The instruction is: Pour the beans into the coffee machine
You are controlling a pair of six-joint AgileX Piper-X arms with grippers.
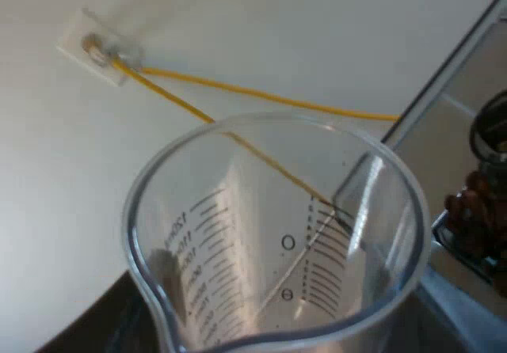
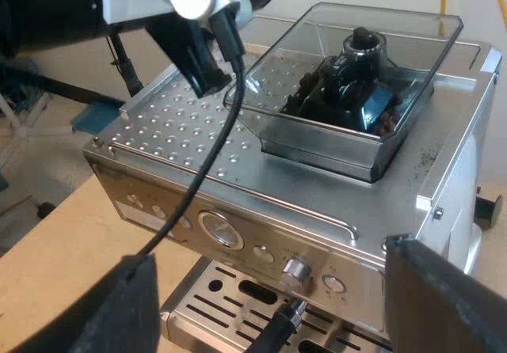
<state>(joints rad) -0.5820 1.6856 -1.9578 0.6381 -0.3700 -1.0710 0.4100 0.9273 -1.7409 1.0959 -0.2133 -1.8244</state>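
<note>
- now the measuring glass (image 1: 277, 234) sits just off the left wrist camera, its open mouth turned toward the camera and its base turned away toward a pale wall (image 1: 277, 28).
- its long axis runs straight out from the wrist. printed scale lines run down its side, and a yellow wire (image 1: 261, 93) on the wall shows through the clear sides.
- two dim grey shapes press on opposite sides of the glass, seen through its wall. they read as the left gripper (image 2: 207, 72) pinching it, so the glass lies between those fingers.
- brown beans (image 1: 474, 210) lie in the hopper (image 2: 396, 24), just beside the glass's rim.
- from the right wrist, the left gripper hangs over the dotted metal top of the coffee machine (image 2: 261, 187), close to the hopper's near corner.
- the right gripper (image 2: 289, 301) stands wide and holds nothing, its fingers (image 2: 135, 305) well apart before the machine's front knobs.
</note>
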